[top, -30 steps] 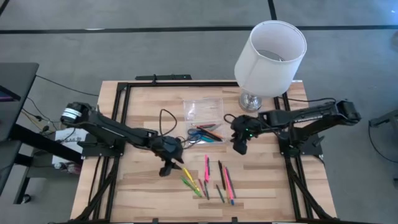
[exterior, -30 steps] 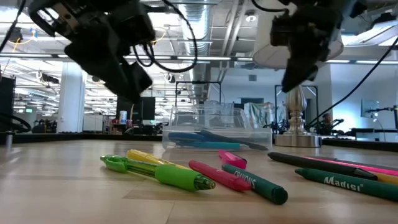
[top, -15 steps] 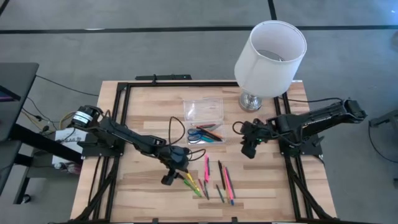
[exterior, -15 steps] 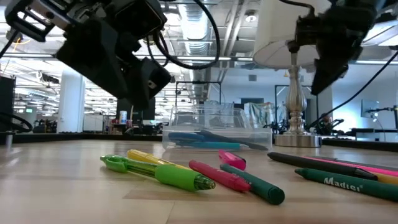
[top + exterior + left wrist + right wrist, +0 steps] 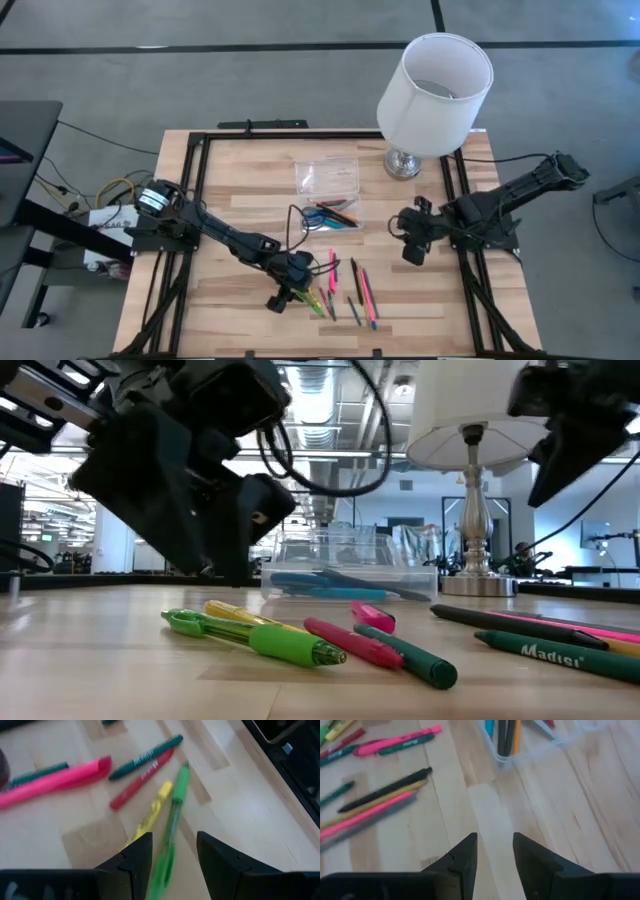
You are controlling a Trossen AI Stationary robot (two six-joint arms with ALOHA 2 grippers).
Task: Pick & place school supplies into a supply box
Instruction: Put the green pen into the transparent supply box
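Several pens and markers [image 5: 335,285] lie loose on the table near its front edge. My left gripper [image 5: 283,295] hangs open just left of them. In the left wrist view its fingers [image 5: 175,852] stand either side of the green pen [image 5: 172,817], beside a yellow pen [image 5: 150,812]. The clear supply box [image 5: 330,215] holds blue-handled scissors and a few pens, and its lid [image 5: 328,176] lies behind it. My right gripper [image 5: 411,250] is open over bare wood right of the box, shown in its own view [image 5: 495,852].
A large white lampshade on a chrome base [image 5: 435,80] stands at the far right of the table. A black frame rail [image 5: 455,190] runs along the right side. Bare wood [image 5: 230,190] lies left of the box.
My left gripper has moved toward the near edge and to the right, coming down beside the loose pens. My right gripper has drawn away from the box toward the table's right edge and a little nearer. The pens and box have stayed put.
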